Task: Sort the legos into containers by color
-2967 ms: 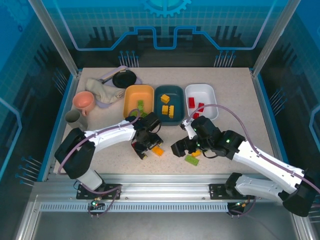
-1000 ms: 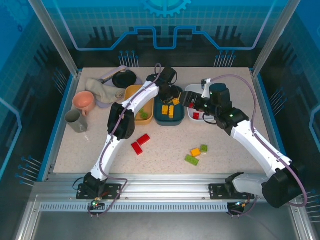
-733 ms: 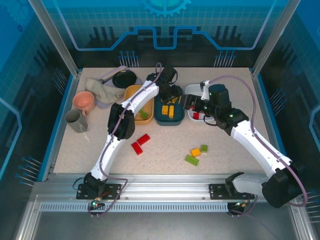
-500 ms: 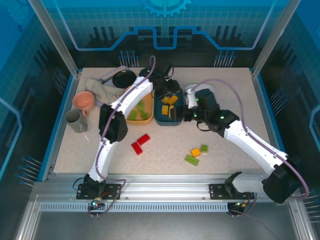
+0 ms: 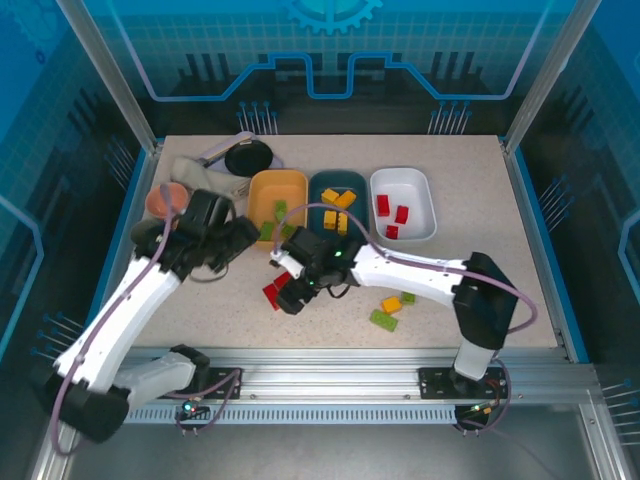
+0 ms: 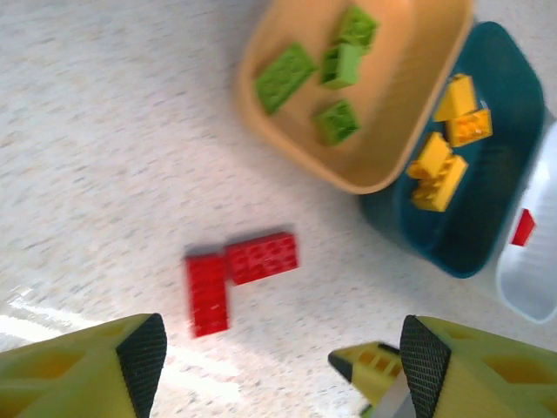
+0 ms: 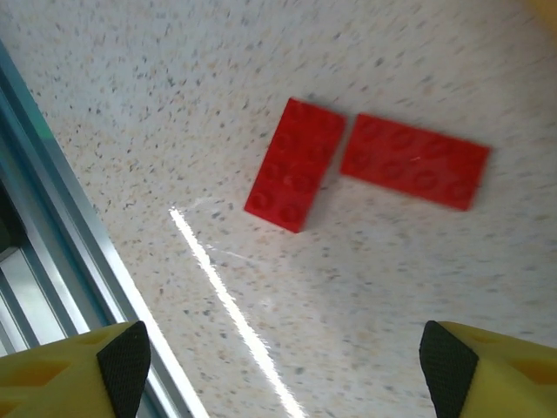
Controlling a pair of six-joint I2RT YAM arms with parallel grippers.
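Two red legos (image 7: pixel 296 164) (image 7: pixel 413 161) lie side by side on the table, also in the left wrist view as red legos (image 6: pixel 207 294) (image 6: pixel 261 257). My right gripper (image 5: pixel 290 290) hangs open just over them, with its fingertips (image 7: pixel 122 357) wide apart. My left gripper (image 5: pixel 245 233) is open to their upper left, nothing between its pads (image 6: pixel 139 353). The orange-yellow tray (image 5: pixel 262 205) holds green legos (image 6: pixel 283 77). Yellow legos (image 6: pixel 439 170) sit in the teal tray (image 5: pixel 355 181), and red ones (image 5: pixel 383 205) in the white tray (image 5: pixel 425 200). An orange lego (image 5: pixel 391 304) and two green legos (image 5: pixel 383 320) (image 5: pixel 408 298) lie loose.
A pink cup (image 5: pixel 160 198) and a grey cup (image 5: pixel 145 233) stand at the left beside my left arm. A black pan (image 5: pixel 247 157) and a crumpled cloth (image 5: pixel 200 172) lie at the back left. The metal rail (image 7: pixel 35 218) runs along the near table edge.
Both arms have left the trays. The left arm has swung back to the left front. The right gripper has come down over the two red legos.
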